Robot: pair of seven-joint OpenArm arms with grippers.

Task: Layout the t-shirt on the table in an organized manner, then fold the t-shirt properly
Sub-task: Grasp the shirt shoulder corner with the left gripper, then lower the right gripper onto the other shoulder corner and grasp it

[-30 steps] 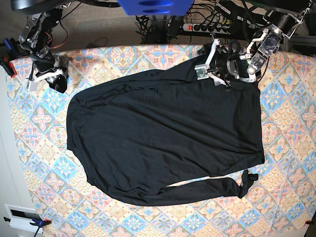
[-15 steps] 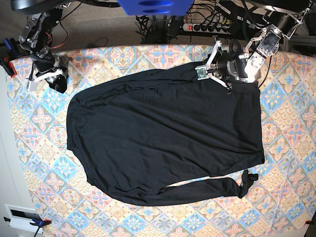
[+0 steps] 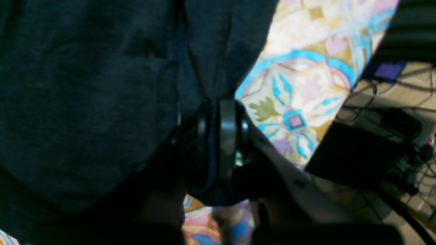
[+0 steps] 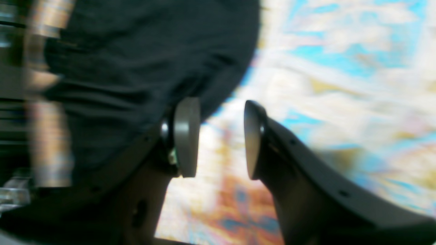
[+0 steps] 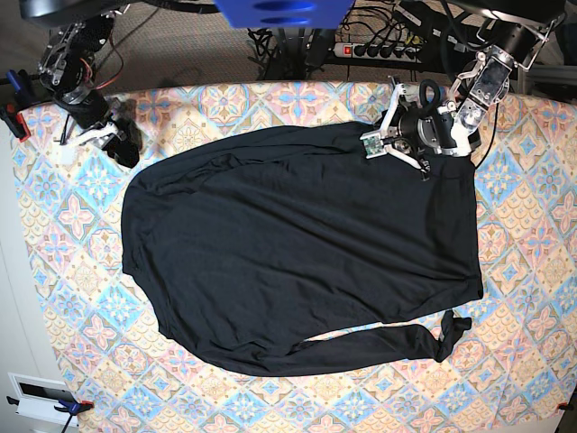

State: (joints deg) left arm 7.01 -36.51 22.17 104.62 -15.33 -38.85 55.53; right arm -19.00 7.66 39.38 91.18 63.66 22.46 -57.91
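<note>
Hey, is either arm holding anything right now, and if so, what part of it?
The left gripper is shut on the t-shirt, pinching a fold of fabric at its far edge. The right gripper is open and empty beside the shirt, over the table.

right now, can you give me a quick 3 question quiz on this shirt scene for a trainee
1. True or false: the left gripper is shut on the t-shirt.
2. What lies between the pads of the right gripper? A) black fabric B) nothing C) a cable
3. Fill in: one long sleeve lies along the shirt's ____ edge in the base view.

Key: 1 true; 2 B; 3 bottom
</note>
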